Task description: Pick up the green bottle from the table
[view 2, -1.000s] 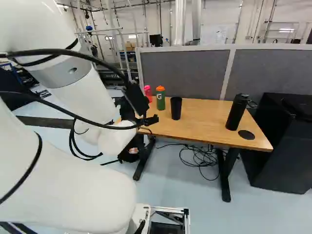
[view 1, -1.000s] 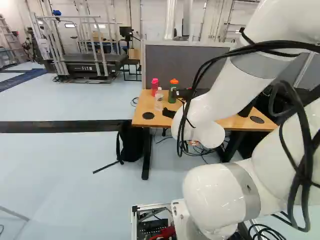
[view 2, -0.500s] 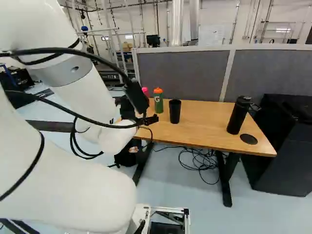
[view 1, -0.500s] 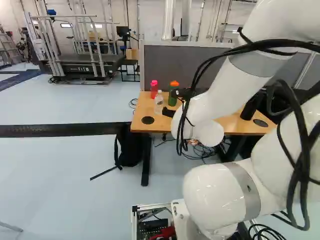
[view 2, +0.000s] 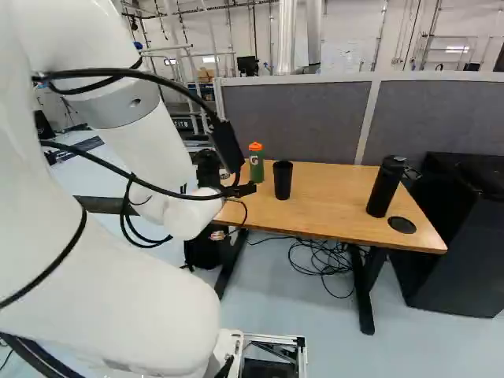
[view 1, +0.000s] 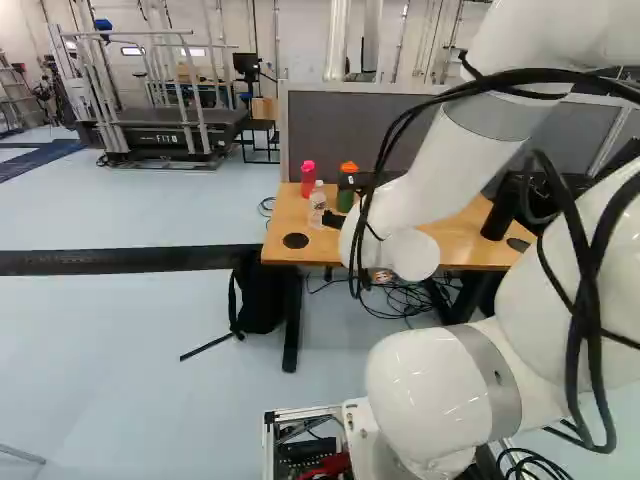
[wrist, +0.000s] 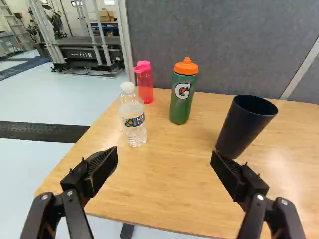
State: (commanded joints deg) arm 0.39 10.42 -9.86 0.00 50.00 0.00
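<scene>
Green sports bottle (wrist: 180, 109) stands free ahead of your wide-open gripper (wrist: 164, 157)

In the left base view, you find the bottle above the middle of the frame, upright on the wooden table (view 1: 455, 238), partly hidden by the arm's black wrist parts. A pink bottle (view 1: 308, 180) and a clear water bottle (view 1: 317, 205) stand to its left.

In the right base view, it shows just above the frame's middle, near the grey partition (view 2: 291, 118). The black tumbler (view 2: 283, 180) is upright just right of it; a black flask (view 2: 384, 187) stands well apart, towards the right.

In the wrist view, your fingers are spread wide with nothing held. The bottle lies ahead, roughly in line with the gap. It looks like squeezable plastic: probably fairly light unless full, a little slick, unlikely to break. Take it around the green body, below the orange cap (wrist: 186, 66), firmly enough to stop it slipping without crushing it.

The tumbler crowds one finger's path and the water bottle flanks the other, so either could be knocked over. Your next move probably calls for a straight, centred advance between them, stopping short of the partition behind.
</scene>
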